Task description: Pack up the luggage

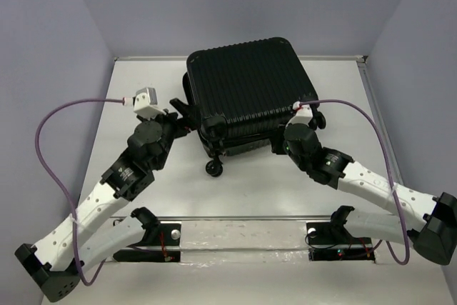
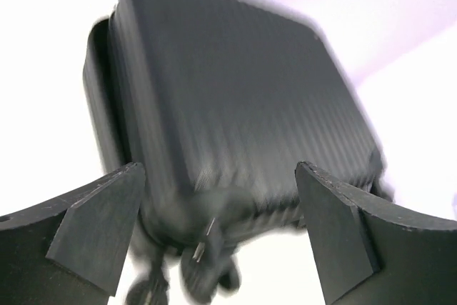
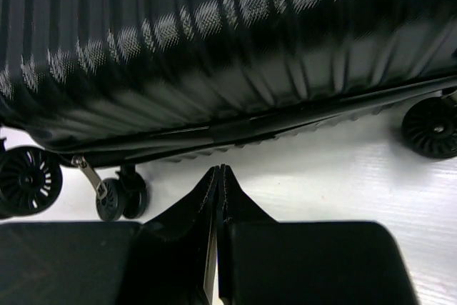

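The luggage (image 1: pixel 250 94) is a black ribbed hard-shell suitcase lying flat and closed at the back middle of the table, wheels toward me. My left gripper (image 1: pixel 189 116) is open at its near-left corner. In the left wrist view the open gripper (image 2: pixel 220 176) frames the blurred luggage (image 2: pixel 235 105), with a wheel (image 2: pixel 207 262) between the fingers (image 2: pixel 100 226); nothing is held. My right gripper (image 1: pixel 280 146) is shut and empty at the near-right edge. In the right wrist view the gripper (image 3: pixel 218 171) sits just short of the luggage (image 3: pixel 214 48) seam.
Small black wheels (image 3: pixel 28 180) (image 3: pixel 432 126) stick out from the suitcase's near side over the white table (image 3: pixel 343 169). Two wheels show in the top view. Purple cables (image 1: pixel 50 148) loop from both wrists. Grey walls close in the table.
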You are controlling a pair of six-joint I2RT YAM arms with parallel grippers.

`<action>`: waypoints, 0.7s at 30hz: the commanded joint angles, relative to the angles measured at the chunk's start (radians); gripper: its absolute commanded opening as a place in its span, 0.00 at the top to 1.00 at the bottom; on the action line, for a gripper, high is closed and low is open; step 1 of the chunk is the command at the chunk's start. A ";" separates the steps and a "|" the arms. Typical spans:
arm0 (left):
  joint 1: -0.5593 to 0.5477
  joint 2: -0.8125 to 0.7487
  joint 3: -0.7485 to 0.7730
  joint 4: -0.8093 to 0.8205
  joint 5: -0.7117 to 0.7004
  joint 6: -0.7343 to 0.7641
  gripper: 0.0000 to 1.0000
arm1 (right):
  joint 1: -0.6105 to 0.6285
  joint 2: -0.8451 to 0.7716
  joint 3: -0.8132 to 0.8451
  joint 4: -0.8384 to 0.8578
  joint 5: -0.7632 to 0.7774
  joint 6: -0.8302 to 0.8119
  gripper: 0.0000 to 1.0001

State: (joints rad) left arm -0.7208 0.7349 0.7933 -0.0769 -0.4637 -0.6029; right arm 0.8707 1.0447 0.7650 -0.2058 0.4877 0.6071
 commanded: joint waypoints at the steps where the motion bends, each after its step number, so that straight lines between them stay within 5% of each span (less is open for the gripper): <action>1: 0.097 0.208 0.246 0.047 -0.012 0.135 0.01 | -0.035 -0.020 0.077 -0.032 -0.035 -0.070 0.92; 5: 0.294 0.449 0.479 0.069 0.258 0.141 0.01 | -0.053 -0.017 0.086 -0.063 -0.055 -0.079 0.91; 11: 0.493 0.944 0.913 0.002 0.450 0.160 0.01 | -0.140 -0.040 0.037 -0.083 -0.170 -0.073 0.90; 19: 0.621 1.529 1.710 -0.237 0.746 0.146 0.01 | -0.141 -0.052 -0.022 -0.081 -0.256 -0.044 0.90; 21: 0.642 1.623 1.777 -0.244 0.828 0.106 0.01 | -0.141 -0.057 -0.052 -0.081 -0.241 -0.044 0.90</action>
State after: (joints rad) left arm -0.1219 2.2620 2.3688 -0.2264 0.1307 -0.4572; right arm 0.7315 1.0077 0.7532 -0.2832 0.2737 0.5564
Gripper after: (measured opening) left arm 0.990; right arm 0.097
